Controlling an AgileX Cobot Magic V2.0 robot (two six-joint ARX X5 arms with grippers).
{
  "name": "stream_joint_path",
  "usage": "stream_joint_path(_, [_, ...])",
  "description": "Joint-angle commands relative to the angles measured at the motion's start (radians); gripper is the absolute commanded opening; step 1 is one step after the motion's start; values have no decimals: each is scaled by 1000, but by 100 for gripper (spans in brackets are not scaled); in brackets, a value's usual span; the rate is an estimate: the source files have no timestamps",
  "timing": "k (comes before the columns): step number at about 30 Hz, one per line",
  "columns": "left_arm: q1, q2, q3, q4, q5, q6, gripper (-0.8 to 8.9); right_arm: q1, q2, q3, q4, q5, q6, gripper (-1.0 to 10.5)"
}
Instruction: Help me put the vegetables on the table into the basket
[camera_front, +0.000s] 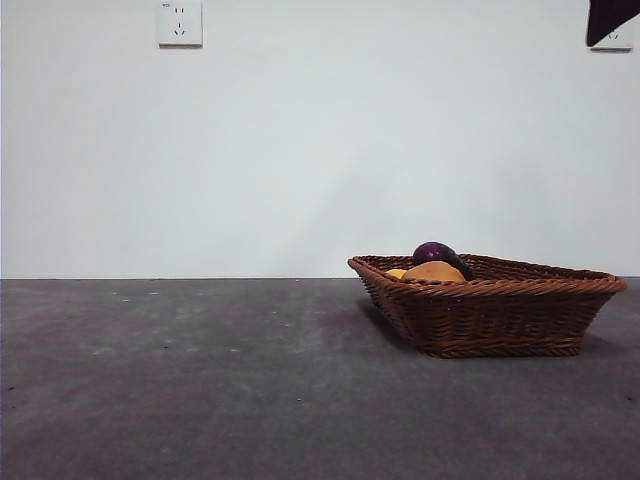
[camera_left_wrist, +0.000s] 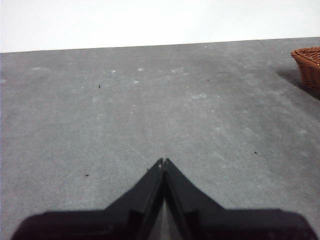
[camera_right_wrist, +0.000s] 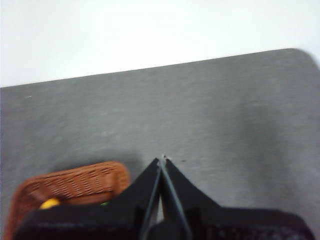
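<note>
The brown wicker basket (camera_front: 490, 310) stands on the grey table (camera_front: 200, 380) at the right. Inside it I see the purple eggplant (camera_front: 437, 253), the tan potato (camera_front: 435, 272) in front of it and a sliver of the yellow vegetable (camera_front: 397, 272). My right gripper (camera_right_wrist: 163, 160) is shut and empty, raised above the basket (camera_right_wrist: 70, 187), where a bit of the yellow vegetable (camera_right_wrist: 50, 203) shows. My left gripper (camera_left_wrist: 163, 162) is shut and empty over bare table, the basket's corner (camera_left_wrist: 309, 65) far off to its side. A black arm tip (camera_front: 608, 18) shows at the top right corner.
A white wall with two power sockets (camera_front: 180, 22) rises behind the table. The table's rounded far corner (camera_right_wrist: 300, 52) shows in the right wrist view.
</note>
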Motion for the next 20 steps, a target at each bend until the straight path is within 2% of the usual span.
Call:
stream_joint_path(1, [2,5,-10,7,-2,-6,-4,16,-19,-17,6,29,8,0])
stream_joint_path(7, [2,9,-10,7,-2,-6,-4,78,-174,-126,21,30,-2,0])
stream_joint_path(14, [2,14,-10,7,-2,-6,-4,98,-463,-446,269,33,-58,0])
stream_joint_path(16, [2,16,-10,7,-2,-6,-4,95,-553,-560,321,71,-80,0])
stream_joint_path(20, [2,16,-10,7,-2,-6,-4,78,-744,-848,511,217,-137,0])
